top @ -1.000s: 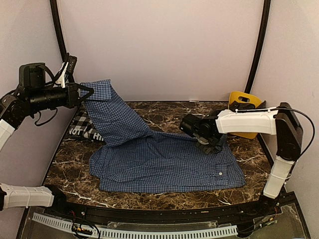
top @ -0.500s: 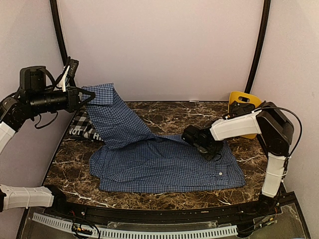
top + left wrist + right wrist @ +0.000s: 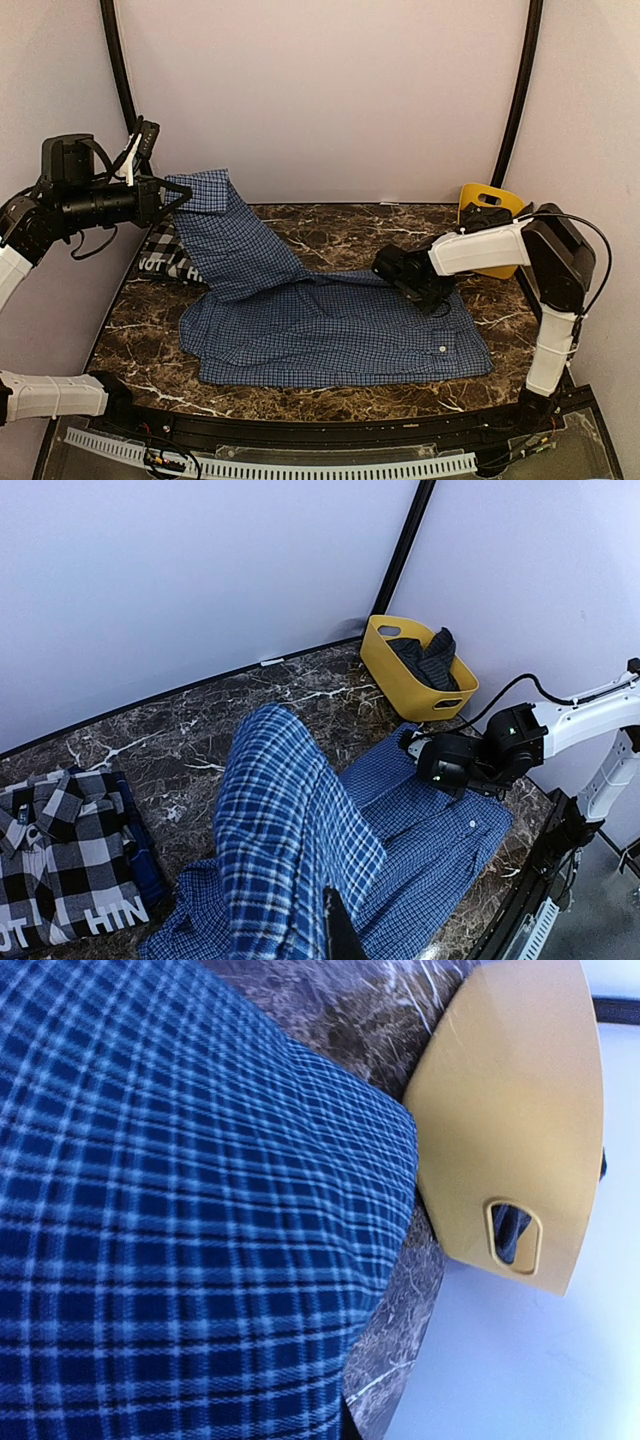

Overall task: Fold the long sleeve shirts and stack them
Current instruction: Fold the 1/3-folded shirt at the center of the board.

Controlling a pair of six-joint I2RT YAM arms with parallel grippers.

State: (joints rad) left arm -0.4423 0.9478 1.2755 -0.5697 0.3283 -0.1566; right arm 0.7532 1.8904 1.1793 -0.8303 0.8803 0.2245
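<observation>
From above, the right gripper (image 3: 425, 290) has slid a little toward the right along the far edge of the blue shirt (image 3: 330, 335) and its jaws have gone from spread to pressed together. Whether cloth is caught between them is hidden. The left gripper (image 3: 180, 195) stays at upper left, pinching one side of the shirt and holding it up off the table (image 3: 350, 225). This probably readies the next fold.

In the left wrist view, the lifted cloth drapes down the middle. The plaid shirt (image 3: 60, 850) lies folded at lower left. The yellow bin (image 3: 415, 685) at upper right holds a dark garment (image 3: 425, 658).

In the right wrist view, blue check fills the left of the frame. The bin's wall stands at right, with something dark behind its handle slot (image 3: 512, 1235).
</observation>
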